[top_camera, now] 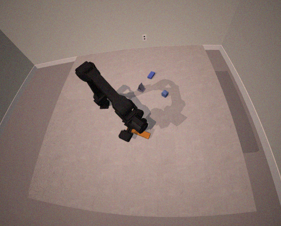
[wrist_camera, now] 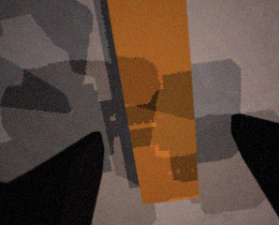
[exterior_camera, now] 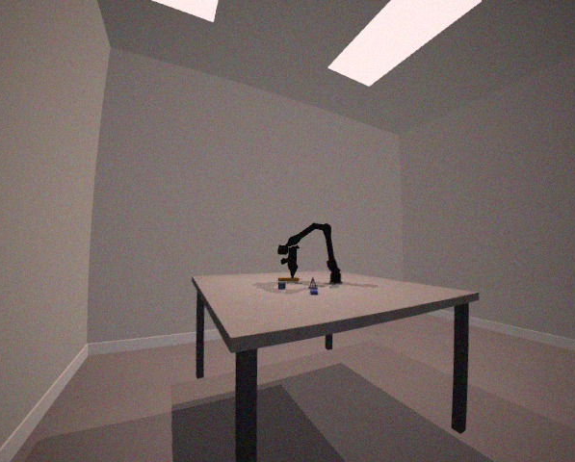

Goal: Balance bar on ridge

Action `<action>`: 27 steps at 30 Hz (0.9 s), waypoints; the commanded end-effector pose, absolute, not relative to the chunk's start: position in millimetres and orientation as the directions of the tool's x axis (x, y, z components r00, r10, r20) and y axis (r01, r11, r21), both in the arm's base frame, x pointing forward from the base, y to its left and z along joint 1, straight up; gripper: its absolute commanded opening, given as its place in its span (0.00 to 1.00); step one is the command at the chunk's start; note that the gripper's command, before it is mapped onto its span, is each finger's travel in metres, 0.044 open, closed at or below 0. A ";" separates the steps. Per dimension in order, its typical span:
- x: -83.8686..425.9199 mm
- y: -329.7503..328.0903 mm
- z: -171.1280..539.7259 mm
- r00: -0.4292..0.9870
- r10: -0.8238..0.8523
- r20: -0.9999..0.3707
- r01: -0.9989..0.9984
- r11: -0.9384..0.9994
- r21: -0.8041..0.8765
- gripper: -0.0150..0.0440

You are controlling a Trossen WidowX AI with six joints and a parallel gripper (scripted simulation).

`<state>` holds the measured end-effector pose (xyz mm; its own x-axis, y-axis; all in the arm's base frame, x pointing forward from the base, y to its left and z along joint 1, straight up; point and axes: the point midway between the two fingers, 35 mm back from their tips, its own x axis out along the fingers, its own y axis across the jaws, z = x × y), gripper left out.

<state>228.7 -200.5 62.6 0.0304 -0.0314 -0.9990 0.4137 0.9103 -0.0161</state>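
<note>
One orange bar [wrist_camera: 154,94] is lying flat, pointing straight away from you, and your claw [wrist_camera: 168,155] is hanging wide apart around it.

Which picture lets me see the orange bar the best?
The wrist view. The orange bar fills the middle of it, lying flat on the table between the open tool's two dark fingers. From the top view, the arm hides part of the bar. In the exterior view it is only a tiny orange sliver under the tool.
</note>
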 end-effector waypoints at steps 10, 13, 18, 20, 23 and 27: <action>226.8 -198.3 48.0 0.021 -0.019 -1.000 0.409 0.913 -0.008 0.79; 226.8 -198.3 48.0 0.021 -0.019 -1.000 0.409 0.913 -0.008 0.79; 226.8 -198.3 48.0 0.021 -0.019 -1.000 0.409 0.913 -0.008 0.79; 226.8 -198.3 48.0 0.021 -0.019 -1.000 0.409 0.913 -0.008 0.79; 227.1 -199.1 49.4 0.021 -0.023 -1.000 0.414 0.910 -0.012 0.70; 227.1 -199.1 49.4 0.021 -0.023 -1.000 0.414 0.910 -0.012 0.52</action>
<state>227.0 -199.2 49.4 0.0205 -0.0239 -0.9995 0.4133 0.9105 -0.0133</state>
